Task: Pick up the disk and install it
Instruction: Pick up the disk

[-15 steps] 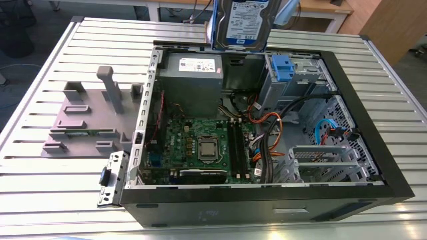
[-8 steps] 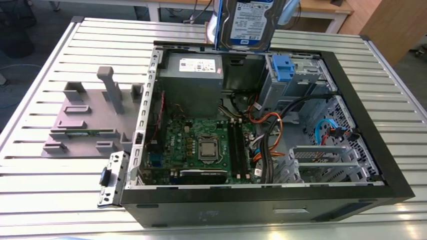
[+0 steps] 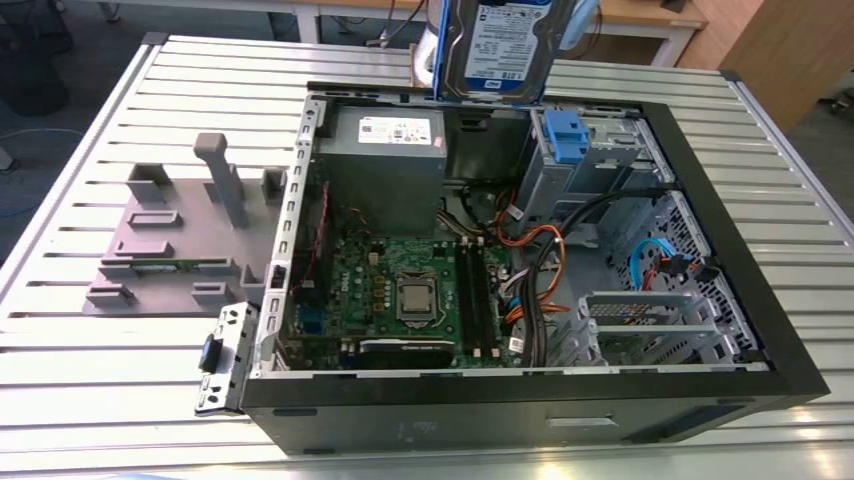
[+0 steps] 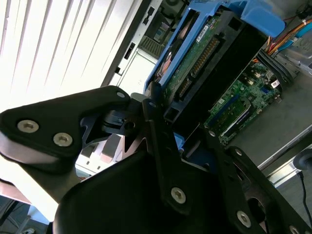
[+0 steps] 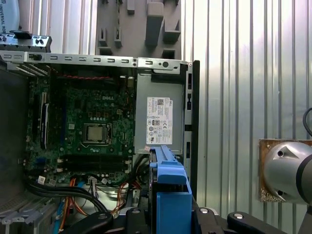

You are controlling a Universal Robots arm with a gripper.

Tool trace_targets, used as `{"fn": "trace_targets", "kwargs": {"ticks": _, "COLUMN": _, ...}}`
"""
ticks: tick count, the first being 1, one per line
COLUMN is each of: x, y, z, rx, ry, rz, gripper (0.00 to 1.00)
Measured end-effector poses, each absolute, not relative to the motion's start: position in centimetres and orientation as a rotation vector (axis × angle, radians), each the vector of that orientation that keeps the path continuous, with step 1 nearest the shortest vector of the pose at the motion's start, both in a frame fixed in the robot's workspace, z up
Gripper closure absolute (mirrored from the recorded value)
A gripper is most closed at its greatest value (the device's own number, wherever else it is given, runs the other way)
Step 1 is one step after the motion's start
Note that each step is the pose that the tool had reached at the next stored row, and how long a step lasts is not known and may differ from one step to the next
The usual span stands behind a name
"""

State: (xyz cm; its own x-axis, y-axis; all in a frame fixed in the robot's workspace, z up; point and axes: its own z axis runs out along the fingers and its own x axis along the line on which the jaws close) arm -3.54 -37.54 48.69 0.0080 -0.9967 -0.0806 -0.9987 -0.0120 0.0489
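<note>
The disk (image 3: 495,48), a silver drive with a white-and-blue label in a blue bracket, hangs upright over the far edge of the open computer case (image 3: 747,300). In the exterior view it is up and to the left of the drive bay with its blue latch (image 3: 567,135). In the second wrist view my gripper (image 4: 185,134) is shut on the disk (image 4: 204,63), its black fingers (image 4: 155,122) pressing the blue bracket from both sides. The first wrist view looks down past the disk's blue bracket (image 5: 169,187) into the case, with my gripper (image 5: 170,219) around the bracket's end.
Inside the case lie a grey power-supply box (image 3: 387,160), the green motherboard (image 3: 407,290) and orange and black cables (image 3: 534,245). A grey plastic stand (image 3: 187,230) with upright posts sits on the slatted metal table (image 3: 80,100) at the exterior view's left. A small metal bracket (image 3: 224,355) leans at the case's near corner.
</note>
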Motion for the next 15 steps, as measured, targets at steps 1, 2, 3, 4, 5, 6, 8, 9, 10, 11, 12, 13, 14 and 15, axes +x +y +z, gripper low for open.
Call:
{"fn": "trace_targets", "kwargs": {"ticks": 1, "x": -3.53, "y": -37.54, "z": 48.69, "rx": -2.215, "ry": 2.192, "rz": 0.143, "gripper": 0.63}}
{"fn": "trace_targets", "kwargs": {"ticks": 2, "x": -3.53, "y": -37.54, "z": 48.69, "rx": -2.215, "ry": 2.192, "rz": 0.143, "gripper": 0.63}}
{"fn": "trace_targets", "kwargs": {"ticks": 3, "x": -3.53, "y": -37.54, "z": 48.69, "rx": -2.215, "ry": 2.192, "rz": 0.143, "gripper": 0.63}}
{"fn": "trace_targets", "kwargs": {"ticks": 4, "x": -3.53, "y": -37.55, "z": 48.69, "rx": -2.215, "ry": 2.192, "rz": 0.143, "gripper": 0.63}}
{"fn": "trace_targets", "kwargs": {"ticks": 5, "x": -3.53, "y": -37.56, "z": 48.68, "rx": -2.215, "ry": 2.192, "rz": 0.143, "gripper": 0.63}}
{"fn": "trace_targets", "kwargs": {"ticks": 6, "x": -3.53, "y": -37.59, "z": 48.69, "rx": -2.215, "ry": 2.192, "rz": 0.143, "gripper": 0.63}}
{"fn": "trace_targets", "kwargs": {"ticks": 8, "x": -3.53, "y": -37.66, "z": 48.69, "rx": -2.215, "ry": 2.192, "rz": 0.143, "gripper": 0.63}}
{"fn": "trace_targets", "kwargs": {"ticks": 9, "x": -3.53, "y": -37.7, "z": 48.69, "rx": -2.215, "ry": 2.192, "rz": 0.143, "gripper": 0.63}}
{"fn": "trace_targets", "kwargs": {"ticks": 10, "x": -3.53, "y": -37.74, "z": 48.69, "rx": -2.215, "ry": 2.192, "rz": 0.143, "gripper": 0.63}}
{"fn": "trace_targets", "kwargs": {"ticks": 11, "x": -3.53, "y": -37.77, "z": 48.69, "rx": -2.215, "ry": 2.192, "rz": 0.143, "gripper": 0.63}}
{"fn": "trace_targets", "kwargs": {"ticks": 12, "x": -3.53, "y": -37.81, "z": 48.69, "rx": -2.215, "ry": 2.192, "rz": 0.143, "gripper": 0.63}}
{"fn": "trace_targets", "kwargs": {"ticks": 13, "x": -3.53, "y": -37.84, "z": 48.69, "rx": -2.215, "ry": 2.192, "rz": 0.143, "gripper": 0.63}}
{"fn": "trace_targets", "kwargs": {"ticks": 14, "x": -3.53, "y": -37.88, "z": 48.69, "rx": -2.215, "ry": 2.192, "rz": 0.143, "gripper": 0.63}}
{"fn": "trace_targets", "kwargs": {"ticks": 15, "x": -3.53, "y": -37.91, "z": 48.69, "rx": -2.215, "ry": 2.192, "rz": 0.143, "gripper": 0.63}}
